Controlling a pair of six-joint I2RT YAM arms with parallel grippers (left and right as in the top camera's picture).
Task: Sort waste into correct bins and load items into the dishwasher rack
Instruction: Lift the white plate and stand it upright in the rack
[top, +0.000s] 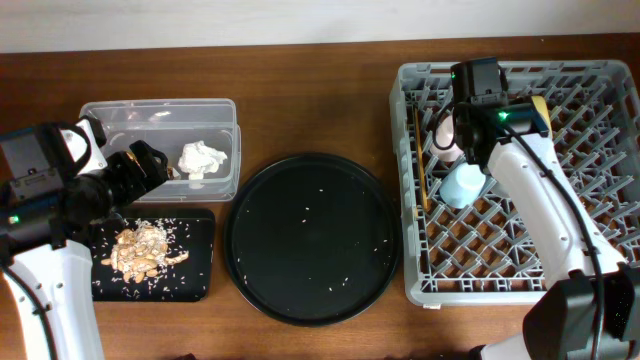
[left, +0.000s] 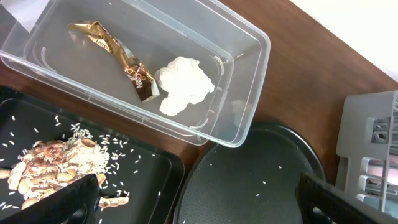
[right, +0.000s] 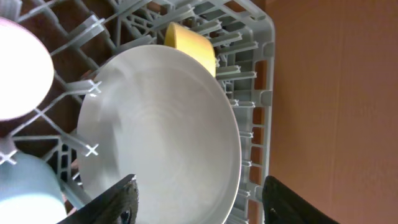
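The gold foil wrapper (left: 118, 59) and white tissue (left: 183, 84) lie in the clear tub (left: 249, 74). Food scraps with rice (left: 50, 171) lie on the flat black tray (top: 195, 280). My left gripper (left: 205, 205) is open and empty, above the front part of the tub. The grey rack (top: 520, 285) holds the pink cup (top: 445, 135), blue cup (top: 463, 185), chopsticks (top: 420, 160), yellow bowl (right: 189, 40) and pale plate (right: 161, 130). My right gripper (right: 205, 202) is open over the plate, whose lower rim lies between the fingers.
A large round black tray (top: 310, 240) with a few rice grains sits between the flat tray and the rack. The rack's outer wall (right: 264, 93) meets bare wooden table (right: 336, 112) beside the plate.
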